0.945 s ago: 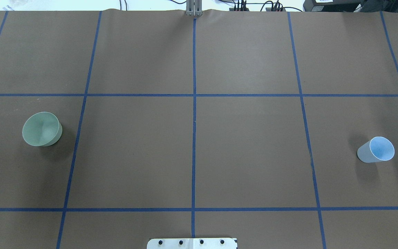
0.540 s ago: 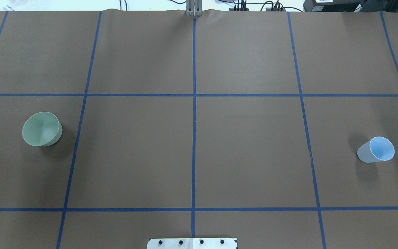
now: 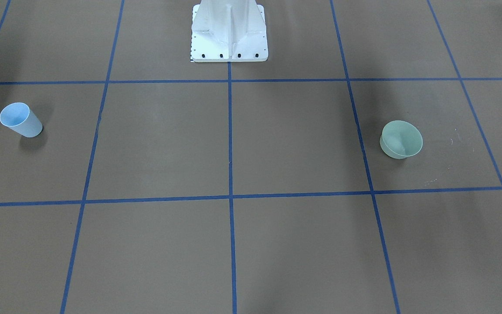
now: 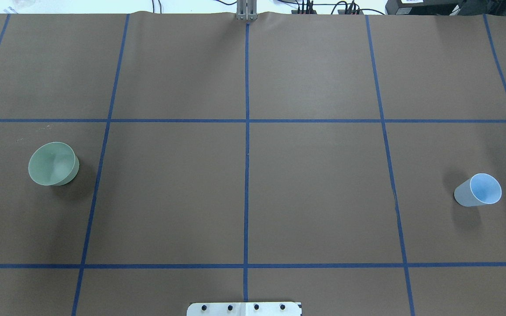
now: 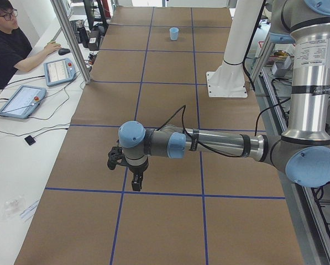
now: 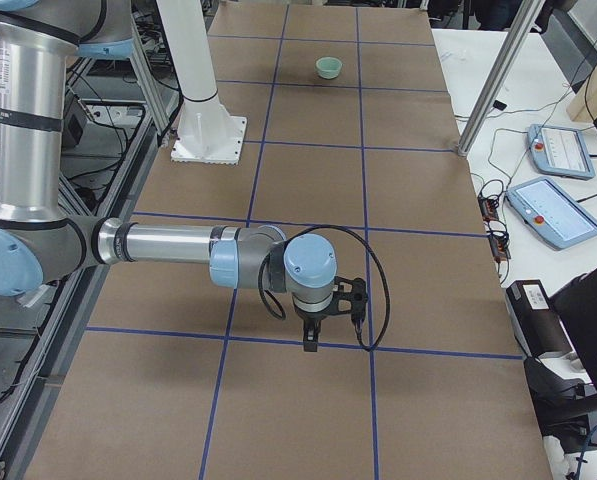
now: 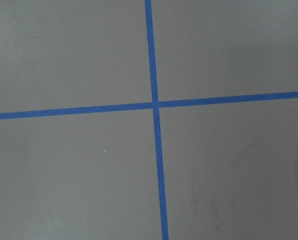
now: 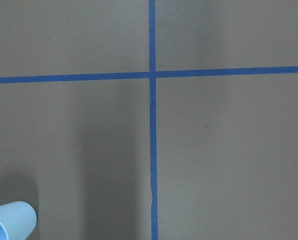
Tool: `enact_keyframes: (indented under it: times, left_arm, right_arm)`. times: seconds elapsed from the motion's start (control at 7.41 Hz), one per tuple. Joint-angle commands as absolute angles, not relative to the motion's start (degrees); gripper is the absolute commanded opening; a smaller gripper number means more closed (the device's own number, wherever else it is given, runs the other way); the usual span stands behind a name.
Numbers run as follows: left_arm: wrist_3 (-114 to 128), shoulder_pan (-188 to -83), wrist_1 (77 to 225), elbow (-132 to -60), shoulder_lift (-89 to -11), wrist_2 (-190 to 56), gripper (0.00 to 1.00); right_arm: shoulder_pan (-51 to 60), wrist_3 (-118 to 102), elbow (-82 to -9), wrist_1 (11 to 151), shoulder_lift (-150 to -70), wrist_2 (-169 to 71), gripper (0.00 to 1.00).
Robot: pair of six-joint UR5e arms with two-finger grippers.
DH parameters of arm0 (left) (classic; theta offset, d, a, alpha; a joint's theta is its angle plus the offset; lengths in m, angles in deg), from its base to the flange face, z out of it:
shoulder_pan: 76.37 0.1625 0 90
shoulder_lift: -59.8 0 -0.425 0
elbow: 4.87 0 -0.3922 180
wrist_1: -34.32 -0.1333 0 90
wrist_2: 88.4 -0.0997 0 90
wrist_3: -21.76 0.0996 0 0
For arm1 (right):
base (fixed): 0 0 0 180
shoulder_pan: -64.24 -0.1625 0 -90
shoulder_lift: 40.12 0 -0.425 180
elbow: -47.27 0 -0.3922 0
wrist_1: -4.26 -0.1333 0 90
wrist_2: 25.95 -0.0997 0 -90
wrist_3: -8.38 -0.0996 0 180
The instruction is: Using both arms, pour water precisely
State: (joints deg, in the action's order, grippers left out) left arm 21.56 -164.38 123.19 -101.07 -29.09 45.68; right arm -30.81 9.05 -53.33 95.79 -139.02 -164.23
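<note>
A pale green bowl (image 4: 53, 163) stands upright on the brown table at my left; it also shows in the front view (image 3: 401, 139) and far off in the right-side view (image 6: 328, 67). No water shows inside it. A light blue cup (image 4: 478, 190) stands at my right, also in the front view (image 3: 20, 120), the left-side view (image 5: 174, 33) and the right wrist view (image 8: 9, 222). My left gripper (image 5: 136, 186) and right gripper (image 6: 311, 346) hang above the table at its two ends, seen only from the sides; I cannot tell whether they are open or shut.
The white pedestal base (image 3: 229, 39) stands at the robot's edge of the table. Blue tape lines divide the brown cover into squares. An operator (image 5: 4, 44) sits at a side desk with control tablets (image 5: 21, 99); more tablets (image 6: 558, 210) lie on the other side.
The inside of the green bowl looks the same. The bowl and the cup have not moved.
</note>
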Motion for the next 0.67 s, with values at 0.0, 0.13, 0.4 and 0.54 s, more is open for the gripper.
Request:
enact_keyframes:
  times: [0.0,0.13,0.4,0.54]
  left_arm:
    - [21.6,-164.4,123.2,-101.1,-29.3,45.6,1.0]
    - [21.7,-164.5,123.2,-101.0,-29.4,45.6,1.0]
    - [21.7,-164.7,123.3,-101.0,-29.5,45.5,1.0]
    - [21.7,-164.7,123.3,-101.1,-29.8,44.8,1.0]
  right_arm:
    - [-31.3,9.0,-54.9,95.9,-139.7,-164.4,0.99]
    - [-31.3,9.0,-54.9,95.8,-139.6,-164.4,0.99]
    - [-31.5,9.0,-54.6,95.8,-139.2,-164.4,0.99]
    - [-31.3,9.0,-54.3,95.8,-138.5,-164.4,0.99]
